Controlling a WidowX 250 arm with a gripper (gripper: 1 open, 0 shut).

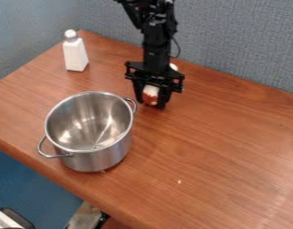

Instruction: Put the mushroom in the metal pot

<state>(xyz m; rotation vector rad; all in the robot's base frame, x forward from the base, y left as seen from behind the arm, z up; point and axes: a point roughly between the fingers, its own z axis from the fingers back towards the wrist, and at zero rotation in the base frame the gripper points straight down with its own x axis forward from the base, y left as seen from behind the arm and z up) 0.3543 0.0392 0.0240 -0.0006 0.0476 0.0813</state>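
- Right now the mushroom (156,94) lies on the table (221,152), just right of the metal pot (89,131) and beyond it – only a glimpse of red cap and white shows.
- Directly above it stands the end effector (154,92), pointing straight down, fingers straddling the mushroom; whether they already pinch it I cannot tell.
- Its long axis is hidden by the fingers.
- Next, I'd judge, comes a lift and a carry towards the pot – near-left.
- Brown wood table; white bottle (74,51) at the far-left corner; grey-blue wall behind.
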